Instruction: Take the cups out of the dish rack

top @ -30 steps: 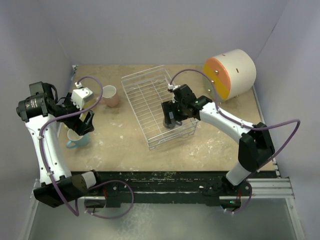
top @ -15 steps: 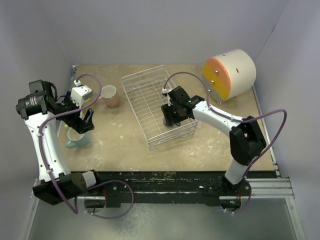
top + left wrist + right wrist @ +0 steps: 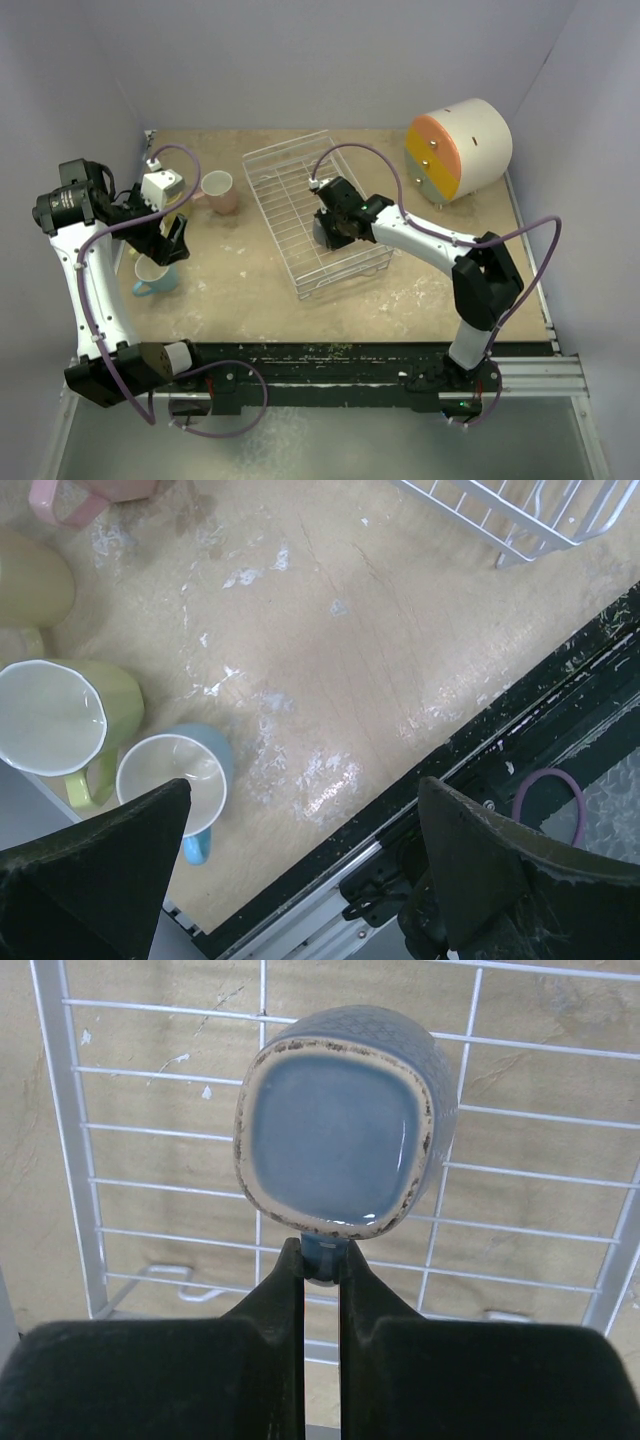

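Your right hand (image 3: 320,1255) is clenched on the handle of the grey-blue mug (image 3: 333,1150), the two fingers pressed close with the handle pinched between their tips. The mug is inside the dish rack (image 3: 290,180), over the near part of its wire floor. One flat glazed end faces the wrist camera. You cannot tell from these views whether it rests on the wires or hangs just above them.

Your left hand (image 3: 305,785) is released, fingers spread wide, and it hovers over the left side of the table (image 3: 420,290) with nothing between them. Four mugs stand there outside the rack. The light blue mug (image 3: 175,780) is nearest, the lime green mug (image 3: 60,720) touches it on the left, the cream-yellow mug (image 3: 30,580) sits just beyond, and the pink mug (image 3: 220,190) is farther back, near the rack's left side. The round cream-and-orange drawer unit (image 3: 460,145) sits at the far right corner.
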`<state>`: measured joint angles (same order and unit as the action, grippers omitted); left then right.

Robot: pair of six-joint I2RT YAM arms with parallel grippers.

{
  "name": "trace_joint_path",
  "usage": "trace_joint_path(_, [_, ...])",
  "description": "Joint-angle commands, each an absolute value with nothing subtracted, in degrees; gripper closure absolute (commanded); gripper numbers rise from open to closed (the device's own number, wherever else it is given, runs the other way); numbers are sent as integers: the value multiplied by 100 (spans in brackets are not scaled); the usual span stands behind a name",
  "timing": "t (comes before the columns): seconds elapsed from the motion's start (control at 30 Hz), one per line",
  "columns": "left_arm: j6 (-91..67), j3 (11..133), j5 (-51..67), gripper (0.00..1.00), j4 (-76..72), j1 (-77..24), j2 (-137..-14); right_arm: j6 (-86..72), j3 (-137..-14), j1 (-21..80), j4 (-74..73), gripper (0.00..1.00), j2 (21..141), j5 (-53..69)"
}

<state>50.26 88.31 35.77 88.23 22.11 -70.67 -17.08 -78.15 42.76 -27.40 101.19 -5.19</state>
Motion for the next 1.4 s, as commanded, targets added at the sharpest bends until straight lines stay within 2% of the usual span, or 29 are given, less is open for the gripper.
trace_joint_path(0.0, [4970, 8955, 3843, 2, 8868, 2242, -7072, -1882, -7948, 4376, -2672, 100, 10061, -939])
trace_joint_path(0.23, [4394, 9278, 4235, 2, 8748, 2241, -7300, -2119, -7951, 4471, -2213, 100, 9522, -462])
trace_joint_path(0.47, [2873, 9698, 6033, 1, 8370, 2252, -7569, -2426, -8385, 4519, -1906, 100, 9202, -20])
trace_joint_path(0.6, [887, 9251, 7295, 1, 6712, 2250, -7471, -2761, -8391, 4526, -1415, 100, 8908, 301])
trace_joint_path(0.7, [-1006, 8717, 8007, 1, 4669, 2250, -7347, -3036, -8410, 4571, -917, 100, 8706, 604])
trace_joint_path(0.9, [-4916, 7222, 8214, 1, 430, 2252, -6872, -3624, -8427, 4693, 99, 100, 8550, 980])
trace_joint_path(1.07, [-5965, 6865, 8202, 1, -326, 2251, -6751, -3943, -8480, 4860, 895, 100, 8569, 1091])
trace_joint_path(1.37, [-9108, 6102, 7779, 1, -3530, 2241, -6576, -4548, -8548, 5100, 2302, 100, 8808, 1471])
